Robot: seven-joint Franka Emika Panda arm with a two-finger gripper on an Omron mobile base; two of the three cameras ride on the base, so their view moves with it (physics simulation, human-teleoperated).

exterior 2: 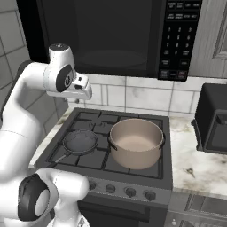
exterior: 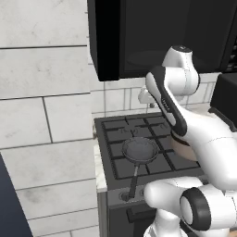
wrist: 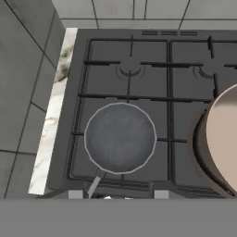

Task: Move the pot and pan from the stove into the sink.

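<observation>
— What is being shown overhead?
— A black microwave (exterior 2: 119,35) is being displayed against the tiled wall (exterior 2: 146,95).
— And right?
— A black toaster oven (exterior 2: 213,119) is being carried by the marbled surface (exterior 2: 190,164).

Stove (exterior 2: 156,170): tan pot (exterior 2: 135,142) on right grates, small dark pan (exterior 2: 80,142) just beside it at left; arm raised above.

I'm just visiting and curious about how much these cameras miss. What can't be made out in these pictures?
- Large tan metal pot: in the left base view the white arm hides nearly all of it; the hand view's right edge cuts it off.
- Small dark grey frying pan: its long handle runs off the hand view's bottom.
- Black countertop toaster oven: cut by the right base view's edge.
- Claw: whether open or shut can't be told.
</observation>
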